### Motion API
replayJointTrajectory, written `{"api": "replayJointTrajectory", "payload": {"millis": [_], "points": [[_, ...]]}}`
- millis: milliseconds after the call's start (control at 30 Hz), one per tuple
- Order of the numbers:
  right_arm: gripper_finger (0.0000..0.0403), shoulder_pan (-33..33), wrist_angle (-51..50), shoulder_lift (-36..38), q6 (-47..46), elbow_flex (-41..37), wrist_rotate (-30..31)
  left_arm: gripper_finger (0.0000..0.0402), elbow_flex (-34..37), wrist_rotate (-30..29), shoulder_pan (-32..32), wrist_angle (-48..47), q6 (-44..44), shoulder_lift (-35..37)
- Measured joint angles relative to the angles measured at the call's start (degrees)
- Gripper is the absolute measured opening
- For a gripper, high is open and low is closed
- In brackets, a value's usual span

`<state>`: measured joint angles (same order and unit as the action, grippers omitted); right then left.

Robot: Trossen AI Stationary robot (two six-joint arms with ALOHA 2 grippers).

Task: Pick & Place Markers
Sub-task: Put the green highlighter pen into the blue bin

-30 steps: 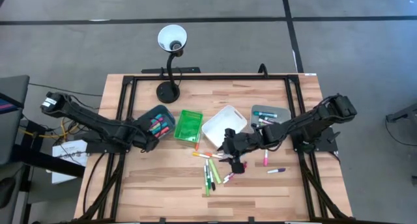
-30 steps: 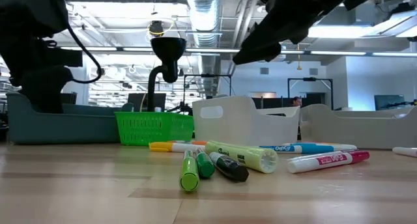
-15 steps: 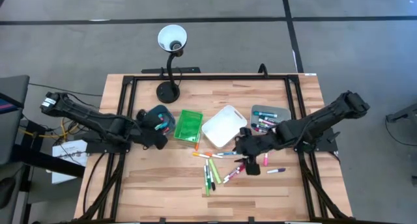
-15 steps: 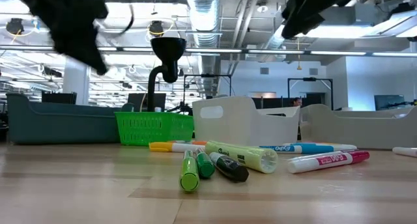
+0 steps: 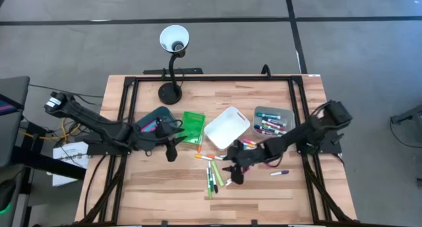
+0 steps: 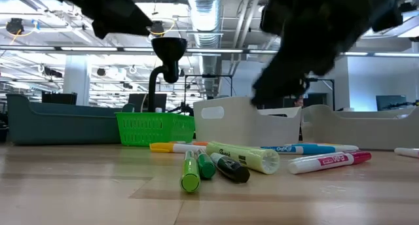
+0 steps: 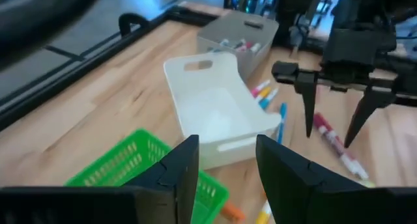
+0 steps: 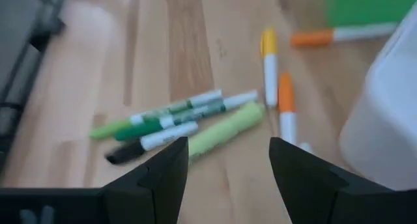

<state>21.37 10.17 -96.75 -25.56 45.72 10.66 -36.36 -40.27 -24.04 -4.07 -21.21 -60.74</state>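
Both grippers (image 5: 173, 148) (image 5: 232, 169) nearer the markers (image 5: 212, 174) now.

An open-plan lab or office: exposed silver ceiling ducts (image 6: 216, 16), long fluorescent strip lights (image 6: 366, 53) and rows of dark monitors (image 6: 391, 102) stretch behind the wooden slatted surface (image 5: 165, 187) on a smooth grey floor.

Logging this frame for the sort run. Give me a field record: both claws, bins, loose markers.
left claw: open, empty, above the table beside the green bin
right claw: open, empty, over the loose markers
white bin: no markers visible inside
grey bin: holds several markers
dark teal bin: partly hidden by the left arm
loose markers: scattered on the wood in front of the bins, green cluster plus orange, pink, blue and one purple apart
lamp: at the table's far edge
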Motion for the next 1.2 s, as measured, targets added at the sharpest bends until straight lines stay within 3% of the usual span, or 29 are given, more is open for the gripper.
{"api": "replayJointTrajectory", "payload": {"millis": [133, 567, 700, 1000, 1200], "points": [[0.0205, -0.14, -0.56, -6.08, -2.17, 4.58, -1.77, 0.0149, 0.09, -0.28, 0.75, 0.73, 0.0, -0.64], [0.0204, 0.02, -22.3, -19.32, -6.51, 22.32, -0.42, 0.0149, 0.13, -0.42, 1.28, 2.21, 0.0, -0.4], [0.0187, -0.11, -27.07, -21.03, -6.4, 25.39, -0.47, 0.0149, 0.13, -0.42, 1.28, 2.29, 0.0, -0.4], [0.0058, -1.11, -28.44, -18.51, -2.98, 26.65, -3.86, 0.0149, 0.13, -0.42, 1.28, 2.27, 0.0, -0.4], [0.0053, -1.14, -28.66, -8.54, 6.43, 26.75, -2.6, 0.0149, 0.13, -0.42, 1.28, 2.42, -0.01, -0.4]]}}
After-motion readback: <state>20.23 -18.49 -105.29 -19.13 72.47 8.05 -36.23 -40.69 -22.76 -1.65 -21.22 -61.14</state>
